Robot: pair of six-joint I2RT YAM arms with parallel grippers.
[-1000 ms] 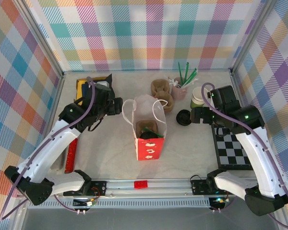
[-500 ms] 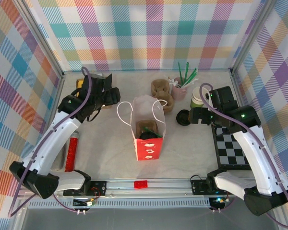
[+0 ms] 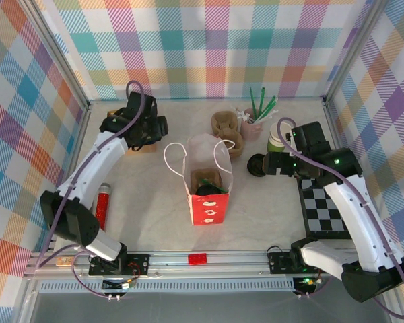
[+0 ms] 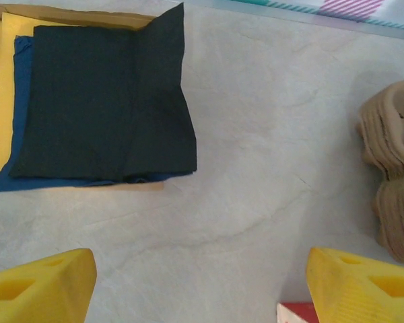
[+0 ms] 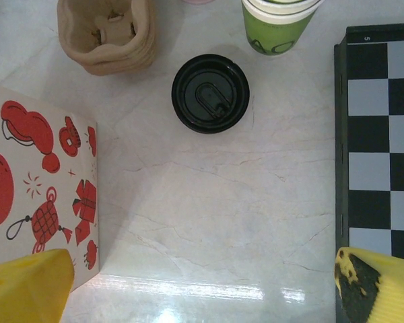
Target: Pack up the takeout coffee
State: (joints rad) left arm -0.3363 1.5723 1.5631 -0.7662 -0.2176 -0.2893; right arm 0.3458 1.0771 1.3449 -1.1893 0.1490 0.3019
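A round black plastic lid [image 5: 210,93] lies right of the red-and-white paper bag [image 5: 47,168], near the right gripper [image 5: 202,289], released and empty; an off-centre pinch could tip it.

Walls [image 3: 215,47]: pastel plaid in teal, pink, orange, purple and yellow. Surface [image 5: 222,202]: pale cream with faint grey marbling. Bag [image 5: 40,175]: white with red prints on one side, red on the front. Lid [image 5: 210,93]: black. Stacked cups [image 5: 279,30]: light green with white rims. Straws [image 3: 261,104]: green, in a pink cup [image 3: 251,128]. Carrier [image 5: 108,33]: brown. Board [image 5: 380,141]: black-and-white checks. Black napkin [image 4: 101,101] over blue napkin [image 4: 21,101] over yellow napkin [image 4: 0,101]. Tube [image 3: 101,208]: red. Brick [image 3: 197,259]: red. Left hand [image 4: 200,286] and right hand [image 5: 202,286]: yellow, the right smudged black on one tip.
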